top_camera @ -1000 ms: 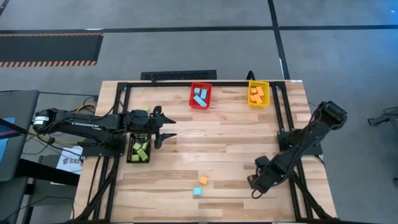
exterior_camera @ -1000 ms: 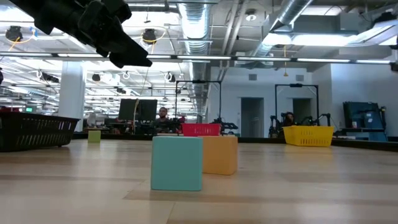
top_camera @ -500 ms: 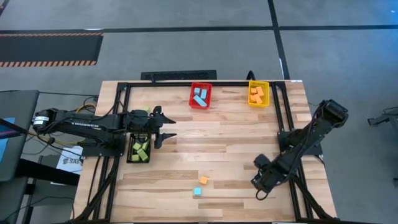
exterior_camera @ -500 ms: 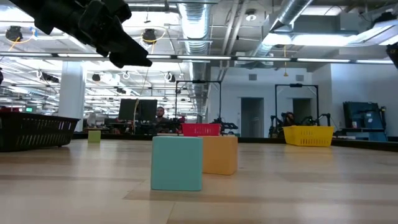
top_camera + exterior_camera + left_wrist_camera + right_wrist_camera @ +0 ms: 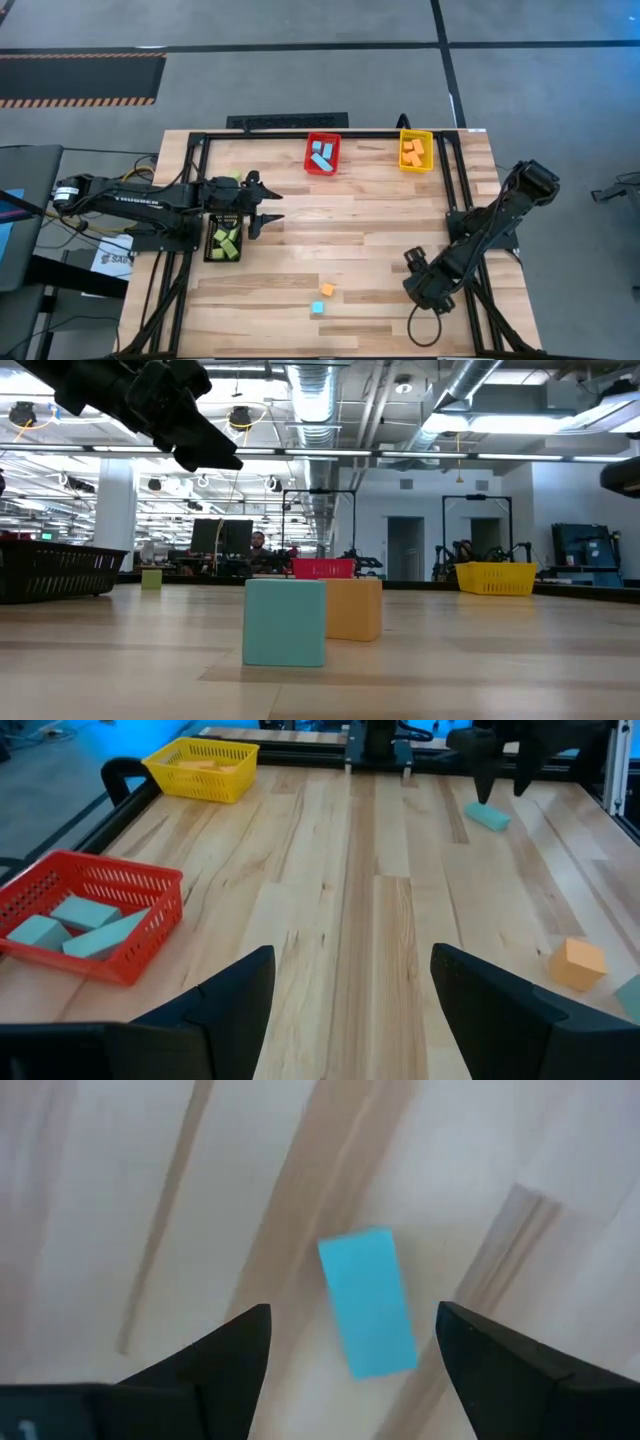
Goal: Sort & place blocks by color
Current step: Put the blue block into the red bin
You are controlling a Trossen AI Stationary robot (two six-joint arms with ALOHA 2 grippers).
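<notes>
Left gripper [image 5: 262, 208] open, hanging by the black bin [image 5: 222, 243] of green blocks [image 5: 226, 240]. Orange cube [image 5: 327, 289] and blue cube [image 5: 317, 308] close together, low on the table [image 5: 360, 235]. Right gripper [image 5: 350, 1342] open, straight over a blue bar [image 5: 367, 1302] lying flat.

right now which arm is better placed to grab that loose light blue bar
The right one. Its open pincer hangs directly over the light blue bar, fingers on either side of it. The left pincer sits across the table beside the black bin, far from that bar.
</notes>
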